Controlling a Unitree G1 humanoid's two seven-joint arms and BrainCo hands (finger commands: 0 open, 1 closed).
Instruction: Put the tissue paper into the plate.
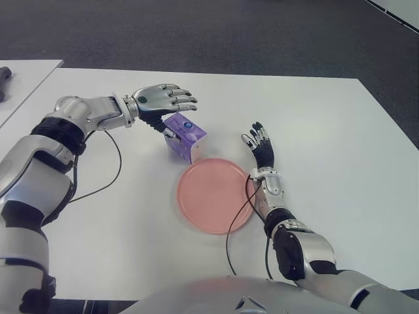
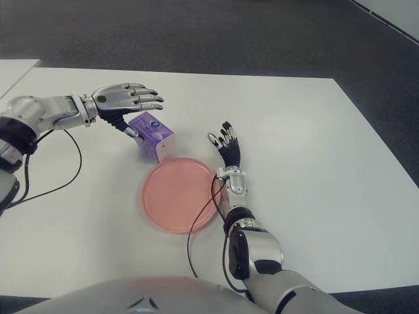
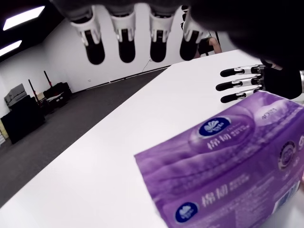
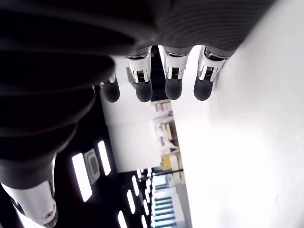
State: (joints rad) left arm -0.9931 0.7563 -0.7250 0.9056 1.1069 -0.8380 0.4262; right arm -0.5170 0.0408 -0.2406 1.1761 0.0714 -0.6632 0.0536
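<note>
The tissue paper is a purple pack (image 1: 185, 134) just beyond the far left rim of the pink plate (image 1: 213, 195). My left hand (image 1: 167, 104) hovers directly over the pack, its fingers (image 3: 121, 45) stretched out flat above it and closed on nothing. Its thumb is down by the pack's left end. The left wrist view has the pack (image 3: 228, 161) close below the palm. My right hand (image 1: 260, 147) shows to the right of the plate, fingers straight and spread, holding nothing. The plate has nothing in it.
The white table (image 1: 327, 131) ends at dark carpet beyond. A black cable (image 1: 114, 170) loops from my left arm over the table, and another (image 1: 239, 216) crosses the plate's right rim. A second table (image 1: 26, 72) stands at the far left.
</note>
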